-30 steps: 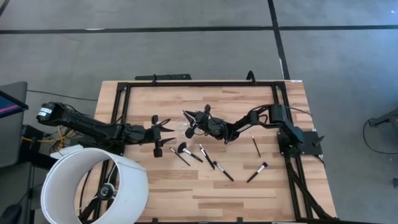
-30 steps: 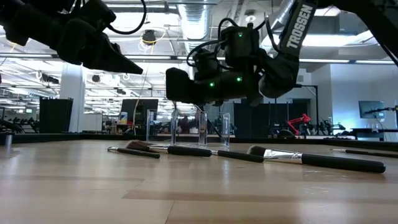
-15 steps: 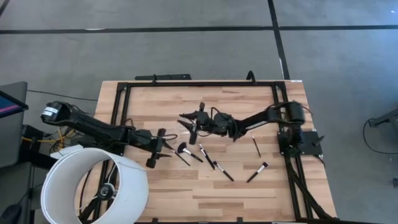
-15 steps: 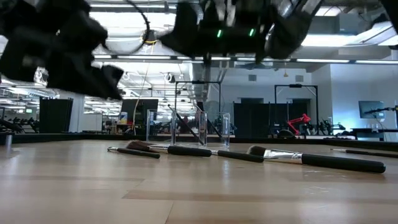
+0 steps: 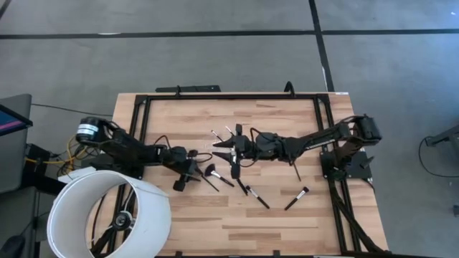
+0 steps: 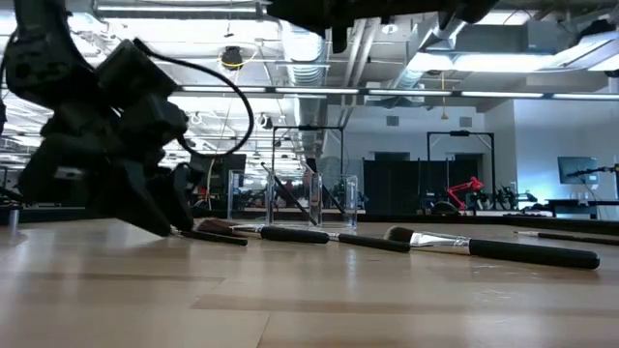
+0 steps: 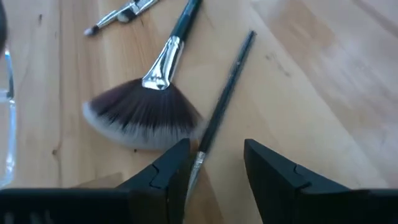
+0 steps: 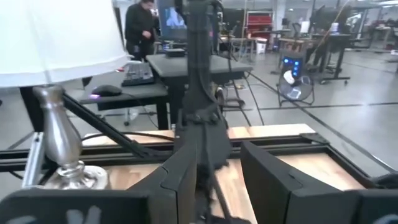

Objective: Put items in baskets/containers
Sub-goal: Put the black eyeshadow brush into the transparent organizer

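Observation:
Several black-handled makeup brushes lie flat on the wooden table (image 5: pixel 287 115). A fan brush (image 7: pixel 143 115) and a thin brush (image 7: pixel 227 84) lie side by side below my left gripper (image 7: pixel 214 165). That gripper (image 5: pixel 188 170) is open and low over the table, its fingers standing on either side of the thin brush's ferrule end. The clear holder (image 6: pixel 309 198) stands farther back, with a brush (image 6: pixel 290 193) leaning inside it. My right gripper (image 5: pixel 228 149) hovers open above the holder, out of the low view's top. My left gripper comes slanting down from the table's left, with its fingers along the thin brush. One finger (image 7: pixel 171 171) stands right beside the silver ferrule (image 7: pixel 198 158). I cannot tell whether it touches. The brush lies flat on the table.
A big white lampshade (image 5: pixel 107 215) stands at the table's near left corner. A black frame (image 5: pixel 229 96) rims the table. More brushes lie near the middle (image 5: pixel 254 195) and to the right (image 5: pixel 296 198) (image 5: pixel 295 168). Bare wood lies along the far and near edges.
My left gripper has come down and moved toward the table's near edge, tipping its fingers down over the brushes beside the fan brush. My right gripper has risen from the holder, out of the low view's top, and a brush now shows leaning in the holder.

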You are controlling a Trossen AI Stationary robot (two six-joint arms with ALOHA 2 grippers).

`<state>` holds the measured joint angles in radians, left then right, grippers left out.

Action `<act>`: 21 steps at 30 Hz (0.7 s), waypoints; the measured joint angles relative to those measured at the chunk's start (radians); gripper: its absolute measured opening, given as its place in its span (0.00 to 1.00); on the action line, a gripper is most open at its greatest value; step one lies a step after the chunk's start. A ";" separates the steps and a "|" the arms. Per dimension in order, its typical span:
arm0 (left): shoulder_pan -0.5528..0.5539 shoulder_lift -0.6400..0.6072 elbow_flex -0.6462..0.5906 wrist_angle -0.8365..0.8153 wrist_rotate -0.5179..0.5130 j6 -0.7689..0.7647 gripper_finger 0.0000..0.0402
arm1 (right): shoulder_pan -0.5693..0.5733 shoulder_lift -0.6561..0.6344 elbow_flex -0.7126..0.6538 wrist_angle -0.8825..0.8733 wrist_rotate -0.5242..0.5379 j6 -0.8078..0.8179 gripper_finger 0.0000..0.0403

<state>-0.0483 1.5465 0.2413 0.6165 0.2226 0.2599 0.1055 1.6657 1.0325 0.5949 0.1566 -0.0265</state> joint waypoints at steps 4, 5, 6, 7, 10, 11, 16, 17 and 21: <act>0.021 0.088 0.000 0.096 0.026 0.003 0.37 | 0.013 0.001 0.000 -0.003 0.000 0.000 0.29; 0.030 0.106 0.000 0.105 0.035 0.003 0.36 | 0.013 0.004 0.000 -0.002 0.000 0.000 0.29; 0.038 0.122 0.001 0.117 0.046 0.003 0.35 | 0.013 0.007 0.000 -0.007 0.000 0.000 0.29; 0.047 0.137 0.002 0.127 0.057 0.004 0.33 | 0.012 0.009 0.000 -0.017 0.000 0.000 0.29; 0.064 0.162 0.003 0.138 0.067 0.004 0.25 | 0.014 0.009 0.000 -0.039 0.001 0.002 0.29; 0.068 0.162 0.003 0.137 0.066 0.004 0.21 | 0.017 0.009 0.000 -0.057 0.001 0.007 0.29; 0.078 0.139 0.000 0.124 0.079 0.023 0.04 | 0.039 0.045 0.003 -0.079 0.000 0.070 0.29; 0.078 0.134 0.000 0.122 0.078 0.029 0.03 | 0.044 0.058 -0.002 -0.095 0.000 0.084 0.29; 0.076 0.118 -0.001 0.114 0.073 0.031 0.06 | 0.060 0.149 0.015 -0.104 -0.002 0.147 0.31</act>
<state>0.0273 1.6646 0.2401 0.7300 0.2955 0.2905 0.1655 1.8146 1.0479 0.4910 0.1543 0.1204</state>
